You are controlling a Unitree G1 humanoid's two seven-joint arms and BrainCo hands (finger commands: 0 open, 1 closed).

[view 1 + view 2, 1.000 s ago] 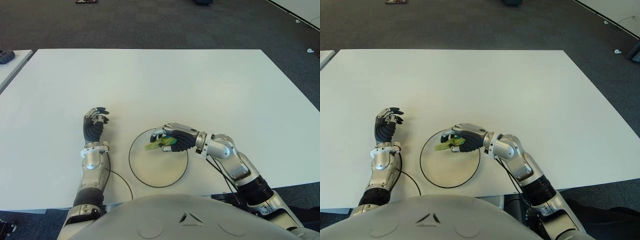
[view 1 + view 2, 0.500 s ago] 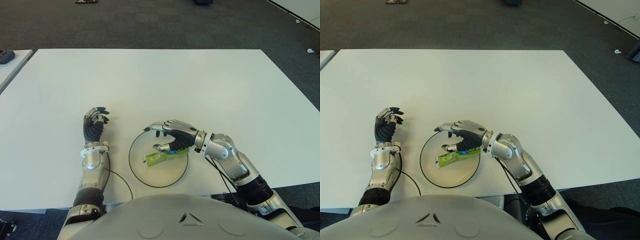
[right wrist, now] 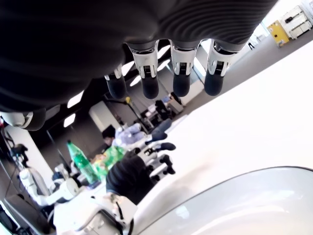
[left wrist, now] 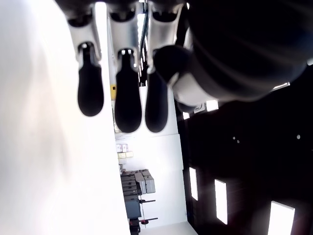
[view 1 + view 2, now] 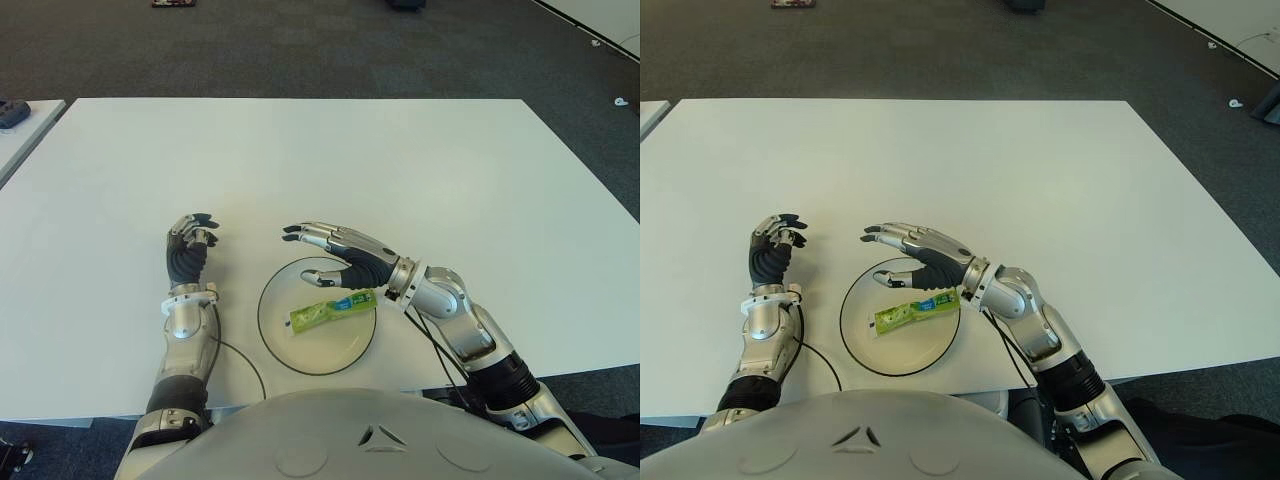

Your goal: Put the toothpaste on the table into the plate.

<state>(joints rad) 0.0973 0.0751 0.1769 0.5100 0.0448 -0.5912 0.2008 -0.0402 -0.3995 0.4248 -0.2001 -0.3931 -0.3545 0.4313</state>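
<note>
The slim green toothpaste [image 5: 331, 308] tube lies flat inside the round, dark-rimmed plate [image 5: 268, 334]. My right hand [image 5: 345, 256] hovers over the plate's far edge, fingers spread, holding nothing. My left hand [image 5: 188, 250], left of the plate, is curled and empty on the smooth white table [image 5: 320, 170].

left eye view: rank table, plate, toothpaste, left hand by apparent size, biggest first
1. table
2. plate
3. left hand
4. toothpaste. The tube lies inside the plate; the open right hand is above it.
</note>
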